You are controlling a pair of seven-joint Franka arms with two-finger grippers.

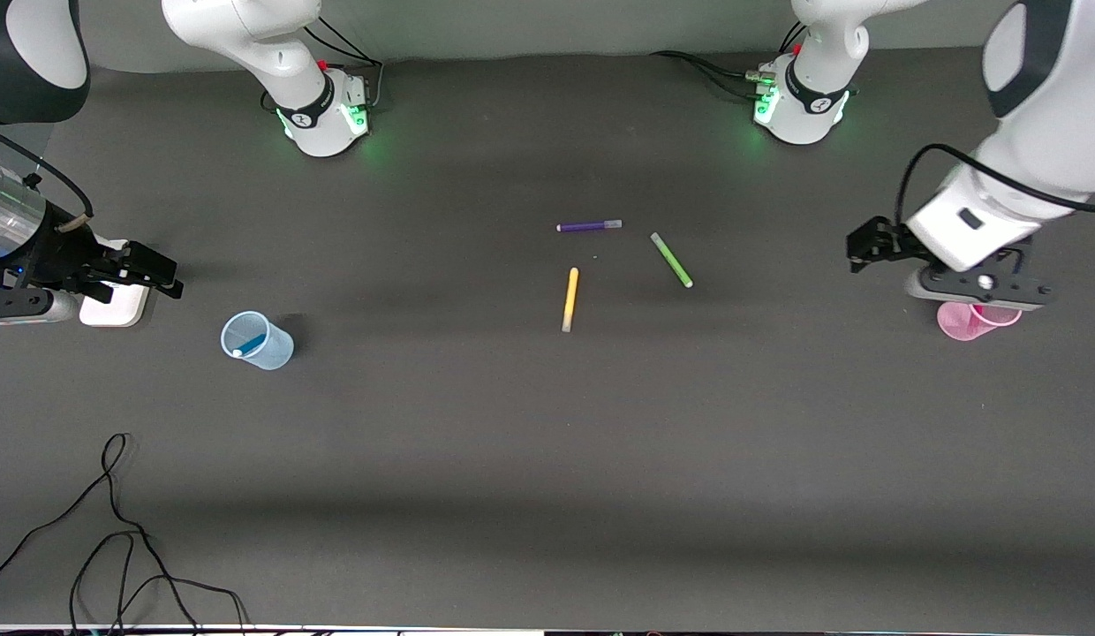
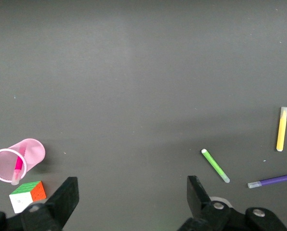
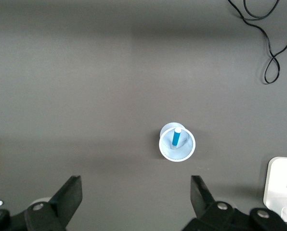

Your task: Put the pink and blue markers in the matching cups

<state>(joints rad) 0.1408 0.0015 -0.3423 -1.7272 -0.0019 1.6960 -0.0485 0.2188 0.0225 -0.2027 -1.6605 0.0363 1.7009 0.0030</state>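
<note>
Both markers look home, so the job reads as finished bar the arms pulling away. The blue marker (image 3: 176, 137) stands tilted inside the pale blue cup (image 1: 257, 340), white tip up against the rim. That cup sits upright toward the right arm's end of the table, well apart from the yellow pen (image 1: 570, 299) at mid-table. The pink marker (image 2: 18, 167) leans in the pink cup (image 2: 17, 159), pale end poking over the lip. This cup is toward the left arm's end, a multicoloured puzzle cube (image 2: 28, 195) just beside it.

The right gripper (image 3: 134, 202) hangs near the blue cup, fingers spread wide, holding nothing. The left gripper (image 2: 131, 204) hangs over the pink cup, also wide apart and empty.

Green pen (image 1: 671, 260) and purple pen (image 1: 589, 226) lie loose near the yellow one. Next, I'd judge, only a clean retreat without nudging either cup.
</note>
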